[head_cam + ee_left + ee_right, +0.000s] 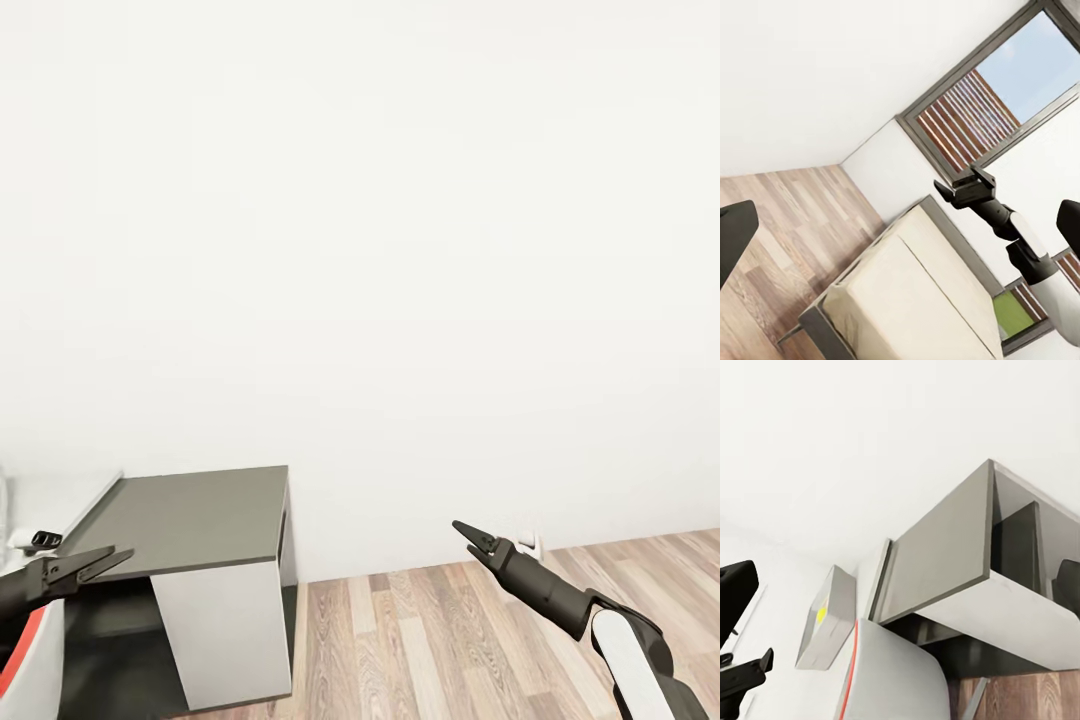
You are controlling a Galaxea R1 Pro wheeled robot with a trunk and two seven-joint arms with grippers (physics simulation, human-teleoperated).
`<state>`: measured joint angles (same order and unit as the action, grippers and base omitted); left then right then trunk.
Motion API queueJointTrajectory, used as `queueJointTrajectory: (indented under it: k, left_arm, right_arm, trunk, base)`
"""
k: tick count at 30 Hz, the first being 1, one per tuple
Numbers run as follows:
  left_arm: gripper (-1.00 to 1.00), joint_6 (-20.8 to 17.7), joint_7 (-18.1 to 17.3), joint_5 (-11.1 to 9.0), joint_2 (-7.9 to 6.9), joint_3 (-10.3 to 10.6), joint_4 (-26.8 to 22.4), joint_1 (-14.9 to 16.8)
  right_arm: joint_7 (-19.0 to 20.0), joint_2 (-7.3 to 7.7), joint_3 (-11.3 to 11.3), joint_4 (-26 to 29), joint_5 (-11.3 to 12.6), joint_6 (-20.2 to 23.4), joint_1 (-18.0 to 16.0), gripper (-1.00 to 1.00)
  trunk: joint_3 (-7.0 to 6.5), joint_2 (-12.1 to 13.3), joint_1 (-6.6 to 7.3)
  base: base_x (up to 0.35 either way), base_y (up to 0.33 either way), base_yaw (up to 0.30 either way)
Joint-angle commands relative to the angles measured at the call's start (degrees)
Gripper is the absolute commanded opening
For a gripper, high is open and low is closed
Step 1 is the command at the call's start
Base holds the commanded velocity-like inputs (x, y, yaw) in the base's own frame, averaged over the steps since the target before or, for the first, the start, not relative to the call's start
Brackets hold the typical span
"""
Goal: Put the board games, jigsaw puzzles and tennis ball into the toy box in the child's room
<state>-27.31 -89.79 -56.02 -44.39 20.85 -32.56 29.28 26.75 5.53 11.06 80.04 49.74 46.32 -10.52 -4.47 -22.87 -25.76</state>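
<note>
The light grey toy box (832, 622) stands on the white table (780, 577) in the right wrist view, with a small yellow-green tennis ball (820, 615) within its outline. A strip of the table (60, 495) shows at the head view's left edge. The beige bed (915, 292) lies under a window in the left wrist view. The board games and jigsaw puzzles are out of view. My left gripper (122, 552) hovers open by the dark grey cabinet. My right gripper (462, 530) hangs open over the floor, also seen as the right gripper (958, 178), holding nothing.
A low dark grey cabinet (190, 520) with white sides stands against the white wall (400, 250), next to the table. Wood floor (430, 640) spreads to the right. A large window (1005, 105) is behind the bed. A white chair (892, 675) is close to the table.
</note>
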Motion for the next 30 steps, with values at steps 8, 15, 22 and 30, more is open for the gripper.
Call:
queueJointTrajectory:
  k: [8, 15, 22, 30]
  left_arm:
    - [1.00, -0.6, 3.3, 1.7, 3.38, 0.4, -0.3, 0.3]
    - [1.00, -1.1, 13.9, 6.1, 8.67, 0.4, -1.8, 0.5]
    - [1.00, -1.2, 22.4, 9.2, 12.39, 0.5, -1.6, 0.5]
    - [1.00, -0.5, 34.2, 15.1, 16.10, 0.6, 1.5, 0.3]
  right_arm:
    - [0.1, 0.01, 0.1, -1.8, 0.0, 0.2, -0.1, 1.00]
    - [-0.7, -0.08, 0.0, -5.6, -2.1, 0.0, -0.2, 1.00]
    - [-2.8, -0.85, 0.1, -10.9, -11.3, -0.2, -2.6, 1.00]
    - [-3.7, -4.30, -0.6, -15.3, -21.2, -0.3, -4.0, 1.00]
  trunk:
    - [0.04, 0.0, -0.02]
    - [0.04, 0.0, -0.02]
    - [0.04, 0.0, -0.02]
    - [0.04, 0.0, -0.02]
  base:
    - [-0.002, -0.004, 0.008]
    - [0.000, 0.000, 0.000]
    - [0.000, 0.000, 0.000]
    - [0.000, 0.000, 0.000]
